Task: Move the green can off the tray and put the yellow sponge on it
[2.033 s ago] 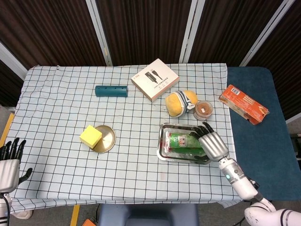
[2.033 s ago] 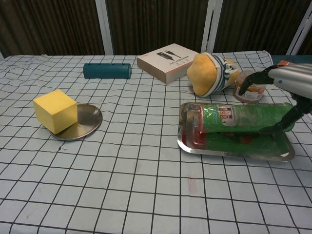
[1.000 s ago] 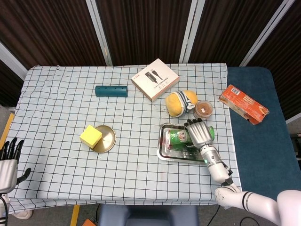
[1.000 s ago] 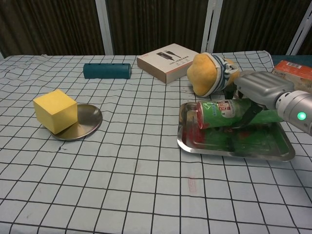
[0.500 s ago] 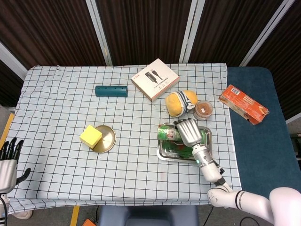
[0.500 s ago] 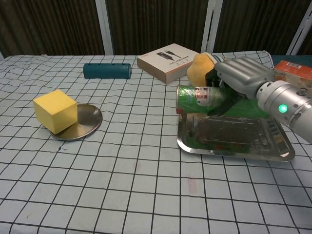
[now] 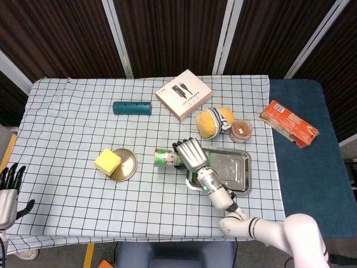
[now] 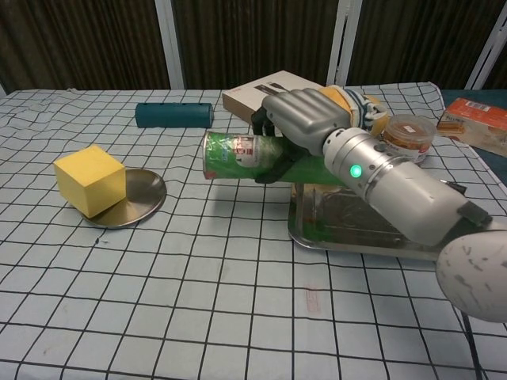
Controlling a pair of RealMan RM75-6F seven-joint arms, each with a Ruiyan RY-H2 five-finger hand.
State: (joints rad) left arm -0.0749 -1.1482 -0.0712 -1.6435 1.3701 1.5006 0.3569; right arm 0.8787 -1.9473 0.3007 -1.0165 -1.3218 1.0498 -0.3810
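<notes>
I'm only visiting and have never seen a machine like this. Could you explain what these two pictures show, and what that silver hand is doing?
It is a robot with two arms, each ending in a metal hand. One picture looks down from its head, the other looks forward from its chest. The right hand holds a green can on its side in the air, beside a steel tray. The left hand waits open at the table's edge. On the checked cloth lie a yellow sponge resting on a small round metal plate, a teal tube, a white box, a plush toy and a small jar, with an orange packet on the blue mat to the right.
</notes>
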